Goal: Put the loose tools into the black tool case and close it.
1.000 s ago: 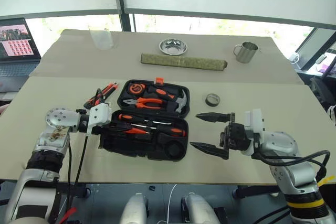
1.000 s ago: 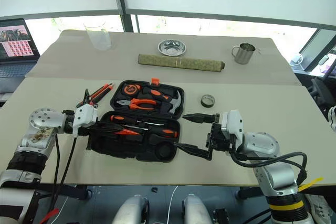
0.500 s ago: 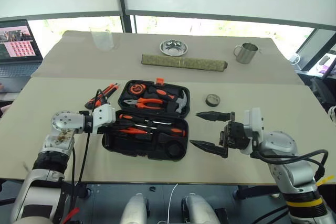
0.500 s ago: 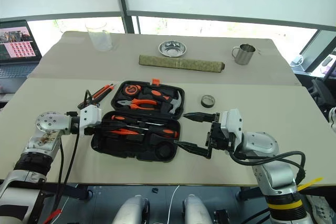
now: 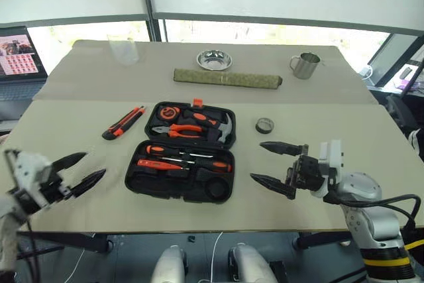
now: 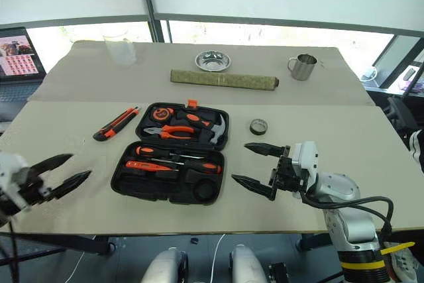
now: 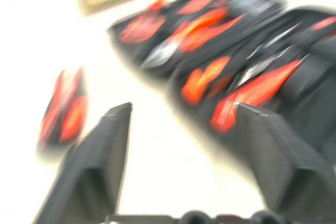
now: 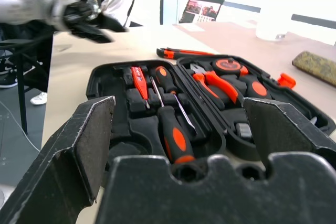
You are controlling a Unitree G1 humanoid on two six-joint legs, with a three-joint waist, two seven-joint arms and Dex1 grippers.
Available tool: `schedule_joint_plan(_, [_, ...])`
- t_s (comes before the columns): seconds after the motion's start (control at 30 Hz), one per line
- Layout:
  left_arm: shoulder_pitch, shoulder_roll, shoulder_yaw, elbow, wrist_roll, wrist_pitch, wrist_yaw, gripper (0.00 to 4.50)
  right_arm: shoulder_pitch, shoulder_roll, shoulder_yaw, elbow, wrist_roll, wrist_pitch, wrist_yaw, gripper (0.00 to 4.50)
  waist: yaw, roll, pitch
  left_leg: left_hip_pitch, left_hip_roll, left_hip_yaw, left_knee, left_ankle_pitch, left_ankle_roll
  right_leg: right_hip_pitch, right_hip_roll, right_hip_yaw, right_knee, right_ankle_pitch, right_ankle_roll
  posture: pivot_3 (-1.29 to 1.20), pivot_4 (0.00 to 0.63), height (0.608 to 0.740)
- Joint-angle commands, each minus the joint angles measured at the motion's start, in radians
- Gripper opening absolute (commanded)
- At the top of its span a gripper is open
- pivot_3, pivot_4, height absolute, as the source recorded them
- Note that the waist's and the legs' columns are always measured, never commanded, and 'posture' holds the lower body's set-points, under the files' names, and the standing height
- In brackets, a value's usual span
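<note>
Still open case (image 5: 182, 187) (screwdrivers (image 5: 179, 162) inside)

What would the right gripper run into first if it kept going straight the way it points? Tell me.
Most likely the black tool case. The right gripper, open, points across the table at the case's near half, with bare tabletop between them. Depth is hard to judge, so it might pass just above the rim.

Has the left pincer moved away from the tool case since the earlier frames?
Yes. The left pincer, earlier at the left edge of the black tool case, now hangs open well to the case's left, near the table's front edge.
</note>
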Motion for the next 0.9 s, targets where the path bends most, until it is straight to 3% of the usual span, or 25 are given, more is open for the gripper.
schedule_joint_plan(0.03, [0.058, -0.045, 0.114, -0.004, -0.028, 0.013, 0.104, 4.47, 0.001, 0.019, -0.022, -0.009, 0.007, -0.048, -0.004, 4.5, 0.005, 0.0, 0.0, 0.0, 0.0, 0.0, 0.0, 0.0, 0.0, 0.0, 0.0, 0.0, 0.0, -0.001, 0.001, 0.0, 0.15, 0.74])
schedule_joint_plan(0.2, [0.02, -0.056, 0.088, -0.059, -0.031, 0.081, 0.178, 4.47, -0.018, 0.048, -0.021, -0.009, 0.008, -0.06, -0.027, 4.5, 0.017, -0.001, 0.0, 0.0, 0.0, 0.0, 0.0, 0.0, 0.0, 0.0, 0.0, 0.0, 0.0, -0.001, 0.002, 0.0, 0.15, 0.74])
schedule_joint_plan(0.37, [-0.245, 0.015, -0.043, 0.004, 0.007, 0.263, 0.273, 4.47, -0.046, 0.073, -0.02, -0.023, 0.011, -0.054, -0.065, 4.5, 0.027, -0.002, -0.001, 0.0, -0.001, -0.001, 0.001, 0.002, -0.002, 0.001, 0.001, -0.001, 0.001, 0.0, 0.001, 0.0, 0.15, 0.74])
schedule_joint_plan(0.6, [-0.791, 0.037, -0.339, 0.53, 0.222, 0.221, 0.246, 4.47, -0.054, 0.091, -0.008, -0.034, -0.01, -0.061, -0.108, 4.5, 0.016, -0.003, -0.001, -0.001, -0.002, -0.001, 0.0, 0.002, -0.002, 0.0, 0.002, -0.001, 0.0, 0.002, -0.002, 0.0, 0.15, 0.74])
schedule_joint_plan(0.73, [-0.97, 0.005, -0.408, 0.831, 0.301, 0.084, 0.205, 4.47, -0.032, 0.098, -0.003, -0.055, -0.022, -0.068, -0.136, 4.5, -0.001, -0.003, -0.001, -0.003, -0.002, -0.001, 0.0, 0.001, -0.001, -0.001, 0.002, 0.0, 0.0, 0.001, -0.002, 0.0, 0.15, 0.74])
schedule_joint_plan(0.9, [-1.072, -0.013, -0.477, 1.029, 0.395, -0.017, 0.175, 4.47, -0.003, 0.102, 0.001, -0.088, -0.029, -0.067, -0.163, 4.5, -0.007, -0.004, -0.001, -0.004, -0.002, -0.001, 0.0, 0.001, -0.001, -0.002, 0.002, -0.001, 0.0, 0.001, -0.002, 0.0, 0.15, 0.74])
